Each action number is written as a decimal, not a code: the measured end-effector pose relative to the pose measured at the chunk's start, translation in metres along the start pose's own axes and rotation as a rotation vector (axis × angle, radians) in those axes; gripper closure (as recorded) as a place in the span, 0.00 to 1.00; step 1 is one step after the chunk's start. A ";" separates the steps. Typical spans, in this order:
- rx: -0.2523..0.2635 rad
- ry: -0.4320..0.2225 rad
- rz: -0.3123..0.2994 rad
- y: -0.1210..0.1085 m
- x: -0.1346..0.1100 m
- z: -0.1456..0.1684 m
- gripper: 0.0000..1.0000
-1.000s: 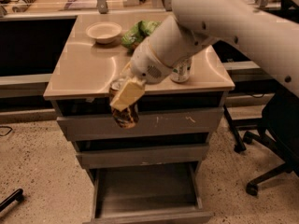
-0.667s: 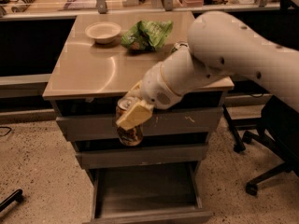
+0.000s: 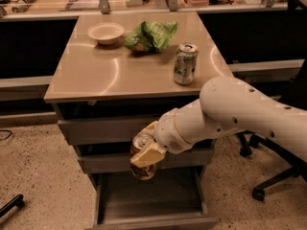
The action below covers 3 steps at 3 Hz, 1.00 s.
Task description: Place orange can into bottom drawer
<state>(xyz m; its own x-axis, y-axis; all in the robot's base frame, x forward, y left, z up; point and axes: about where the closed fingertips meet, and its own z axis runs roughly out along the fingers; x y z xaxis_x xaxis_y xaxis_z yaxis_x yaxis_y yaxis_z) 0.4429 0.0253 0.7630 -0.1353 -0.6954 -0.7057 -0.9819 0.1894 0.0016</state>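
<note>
My gripper point(image 3: 146, 152) is shut on the orange can point(image 3: 142, 169), holding it upright in front of the middle drawer. The can's silver top with its pull tab shows between the fingers, and its orange-brown body hangs below them. The bottom drawer point(image 3: 149, 201) is pulled open right under the can, and its bare grey inside shows. The can hangs above the drawer's back part, a little left of centre.
On the tan cabinet top point(image 3: 96, 75) stand a silver-and-green can point(image 3: 184, 63), a green chip bag point(image 3: 151, 35) and a white bowl point(image 3: 106, 33). The two upper drawers point(image 3: 105, 128) are closed. An office chair base point(image 3: 268, 176) stands at the right. A dark object point(image 3: 12, 205) lies on the floor at left.
My arm has swung down and to the right, lowering the can from the top drawer's height to just above the open bottom drawer. The silver-and-green can is now uncovered.
</note>
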 end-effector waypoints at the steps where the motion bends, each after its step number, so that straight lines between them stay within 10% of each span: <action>1: 0.021 0.011 -0.028 -0.002 0.010 0.008 1.00; 3: 0.082 -0.010 -0.135 -0.011 0.099 0.088 1.00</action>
<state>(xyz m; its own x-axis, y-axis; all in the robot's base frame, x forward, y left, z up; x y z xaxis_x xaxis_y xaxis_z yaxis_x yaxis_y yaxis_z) 0.4516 0.0153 0.6309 -0.0013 -0.7115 -0.7027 -0.9770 0.1509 -0.1509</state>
